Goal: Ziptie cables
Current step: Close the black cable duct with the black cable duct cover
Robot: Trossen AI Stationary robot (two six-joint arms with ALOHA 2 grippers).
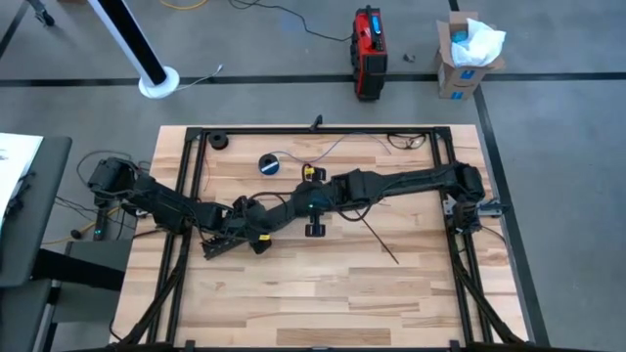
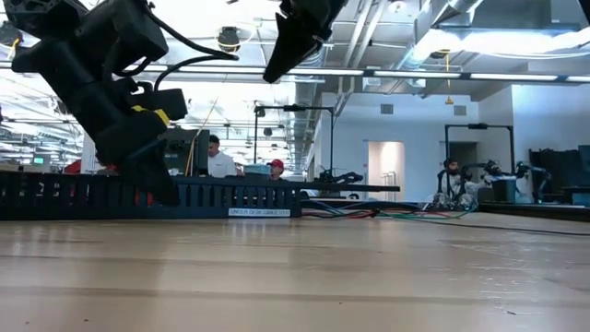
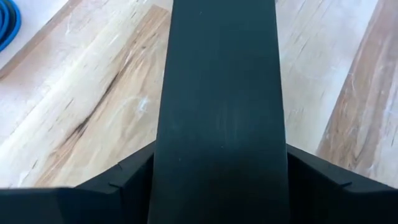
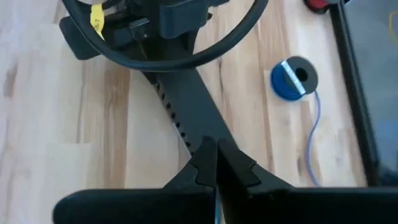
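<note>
Pale butcher-block wood table [image 1: 323, 284], smooth, faintly streaked with dark grain. Matt black plastic slotted strip [image 4: 186, 118] pinched in the left gripper [image 4: 216, 163], smooth-faced. Just beyond the fingertips, glossy blue-and-black tape roll [image 4: 293, 78]. Black metal frame [image 1: 186, 186].

A dark arm [image 2: 111, 83] reaches down at the picture's left to a long black slotted strip [image 2: 147, 197] lying across the wooden table [image 2: 295, 277]. Coloured cables [image 2: 387, 213] lie right of it. Two people [image 2: 221, 157] sit behind.

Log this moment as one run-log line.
left end effector: shut on black strip | right end effector: shut above the strip | cables: on table, unzipped | tape roll: untouched
</note>
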